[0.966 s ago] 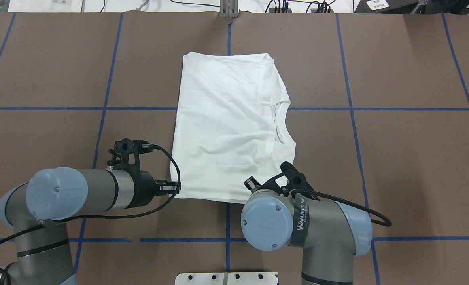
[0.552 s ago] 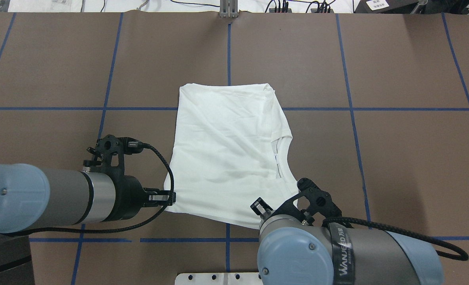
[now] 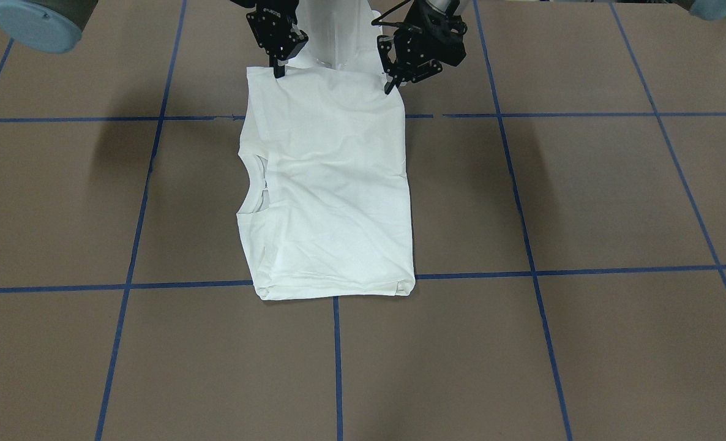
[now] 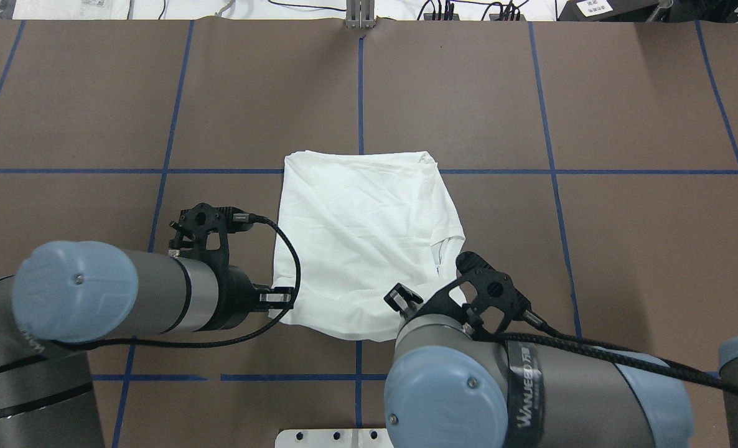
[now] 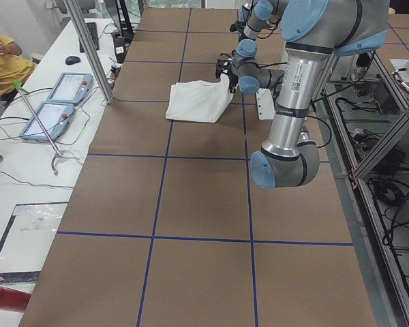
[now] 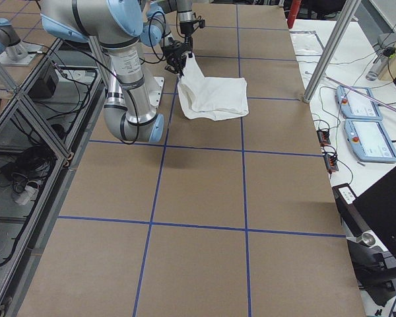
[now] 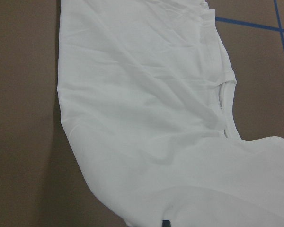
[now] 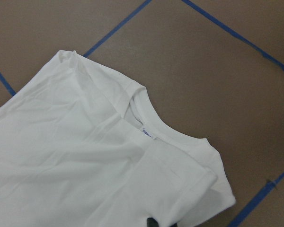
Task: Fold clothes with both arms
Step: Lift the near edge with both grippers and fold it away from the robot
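Brown paper covers the surface (image 4: 624, 112), which is marked into large squares by blue tape lines. Two silver-grey arms with light-blue joint caps reach over its near side: the left arm (image 4: 114, 298) comes in low and level, and the right arm (image 4: 531, 398) bends in from the other side, with a black cable looping off each wrist.

Between them lies the white T-shirt (image 4: 363, 230), folded into a rough rectangle near the middle of the surface. Its far edge rests flat, just beside a blue cross line, while the edge nearest the robot is raised off the surface and hangs between the two grippers. The ribbed round neck (image 4: 439, 247) opens toward the robot's right.

In the front-facing view, the left gripper (image 3: 390, 87) has its black fingers pressed together on one near corner of the T-shirt, and the right gripper (image 3: 275, 72) pinches the other near corner the same way – the cloth stretches fairly straight from one to the other.

A black band (image 4: 527, 404) around the right arm carries white letters reading "WANJEED", followed by characters too small to read. Inside the neck sits a small white label (image 8: 148, 134) with blue print, also too small to read.
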Controlling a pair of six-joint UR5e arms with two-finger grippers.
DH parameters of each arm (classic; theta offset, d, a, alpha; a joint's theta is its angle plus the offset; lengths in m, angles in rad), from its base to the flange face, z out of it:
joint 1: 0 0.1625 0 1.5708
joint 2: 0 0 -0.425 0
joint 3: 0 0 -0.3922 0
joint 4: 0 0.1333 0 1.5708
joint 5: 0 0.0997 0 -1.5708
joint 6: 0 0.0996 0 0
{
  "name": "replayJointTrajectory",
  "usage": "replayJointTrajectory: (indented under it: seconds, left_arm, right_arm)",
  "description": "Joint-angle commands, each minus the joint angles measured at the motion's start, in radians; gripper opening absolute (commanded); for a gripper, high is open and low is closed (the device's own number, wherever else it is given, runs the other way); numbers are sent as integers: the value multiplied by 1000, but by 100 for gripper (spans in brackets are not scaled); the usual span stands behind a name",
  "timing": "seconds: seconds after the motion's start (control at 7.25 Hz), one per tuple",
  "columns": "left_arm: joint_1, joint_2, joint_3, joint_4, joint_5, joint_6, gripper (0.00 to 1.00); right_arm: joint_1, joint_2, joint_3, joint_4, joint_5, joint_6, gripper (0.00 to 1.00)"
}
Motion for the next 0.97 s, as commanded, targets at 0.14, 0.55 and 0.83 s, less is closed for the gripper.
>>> replayJointTrajectory:
  seconds: [0.14, 0.55, 0.83]
  left_arm:
    - [-114, -89, 150, 3, 6, 55, 0]
    - [-189, -193, 325, -7, 45, 86, 0]
    - [-238, -283, 473, -16, 46, 150, 0]
  right_arm:
    - [194, 15, -230, 258, -6, -167, 0]
    - [277, 96, -453, 402, -1, -233, 0]
    - [314, 102, -547, 473, 20, -282, 0]
